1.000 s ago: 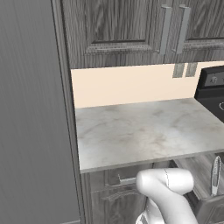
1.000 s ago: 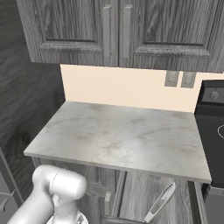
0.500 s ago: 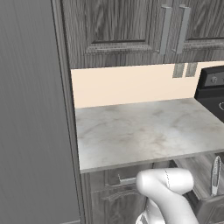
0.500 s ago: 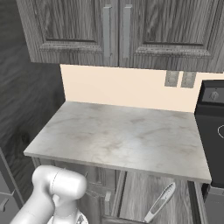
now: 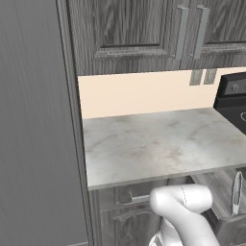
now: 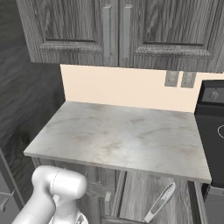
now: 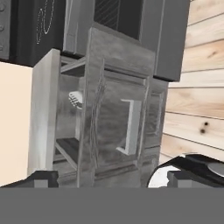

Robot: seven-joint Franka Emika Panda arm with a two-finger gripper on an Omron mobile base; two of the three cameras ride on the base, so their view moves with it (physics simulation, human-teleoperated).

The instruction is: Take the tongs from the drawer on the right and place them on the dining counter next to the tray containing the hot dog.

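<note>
1. The drawer (image 6: 144, 197) stands pulled out under the marble worktop (image 6: 127, 140), so you reach into it from above its front part; the worktop edge overhangs its rear.
2. Inside the drawer, the tongs (image 6: 159, 202) lie with bare floor beside them.
3. Right of the drawer, the black stove (image 6: 212, 131) walls off that side.
4. The drawer's front panel (image 7: 116, 127) and bar handle (image 7: 130, 127) face you.

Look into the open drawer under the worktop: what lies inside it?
Inside the drawer lie the tongs, silvery and slim. The worktop covers the drawer's back part, so anything there is hidden.
</note>
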